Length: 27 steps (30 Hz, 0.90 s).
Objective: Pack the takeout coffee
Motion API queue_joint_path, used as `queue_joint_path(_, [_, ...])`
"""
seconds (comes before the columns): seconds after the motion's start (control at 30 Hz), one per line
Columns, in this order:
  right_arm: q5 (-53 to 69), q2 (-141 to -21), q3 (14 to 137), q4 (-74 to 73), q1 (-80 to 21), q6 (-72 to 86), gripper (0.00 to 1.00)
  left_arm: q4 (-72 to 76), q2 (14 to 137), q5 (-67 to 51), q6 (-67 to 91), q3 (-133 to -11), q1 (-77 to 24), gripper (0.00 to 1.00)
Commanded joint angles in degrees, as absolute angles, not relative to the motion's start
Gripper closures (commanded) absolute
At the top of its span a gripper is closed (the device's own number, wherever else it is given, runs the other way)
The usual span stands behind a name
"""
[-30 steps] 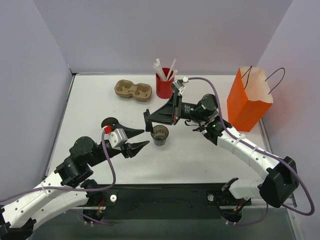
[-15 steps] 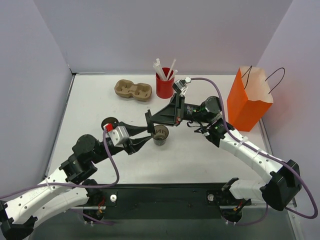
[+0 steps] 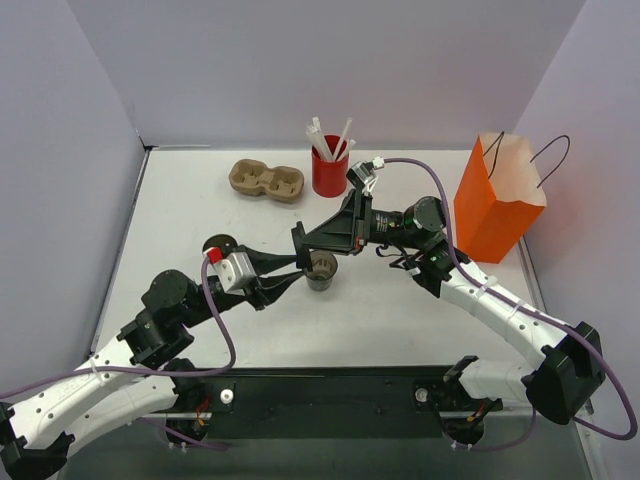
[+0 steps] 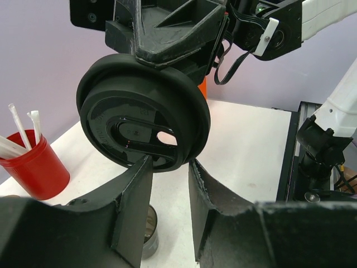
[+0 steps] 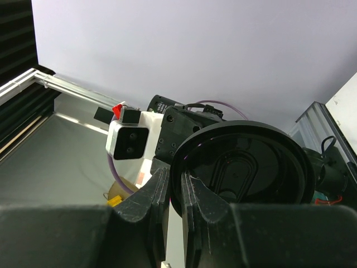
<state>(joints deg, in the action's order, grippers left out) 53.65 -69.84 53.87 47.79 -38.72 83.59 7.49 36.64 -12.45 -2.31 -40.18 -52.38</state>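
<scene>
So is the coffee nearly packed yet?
Not nearly. Nothing looks packed: the carrier has both holes empty, and the cup stands open on the table. In hand: the right gripper pinches a black lid high above the table, with the left gripper open beside it. Left to do: lid on, then cup into the carrier and the bag.

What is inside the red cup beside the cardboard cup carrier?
The red cup holds white straws, which stick out above its rim. Their lower ends and the cup's bottom are hidden by its wall.
</scene>
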Motion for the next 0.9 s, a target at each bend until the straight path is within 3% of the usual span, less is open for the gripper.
queue_joint_path(0.0, [54.76, -68.55, 53.96, 53.79, -39.29, 84.37, 0.89, 13.27, 35.77, -14.68, -1.32, -41.40, -52.29, 0.59])
queue_joint_path(0.87, [53.53, -69.52, 53.44, 55.19, -39.29, 85.60, 0.90, 13.09, 34.01, -14.94, -0.88, -40.34, -52.38, 0.55])
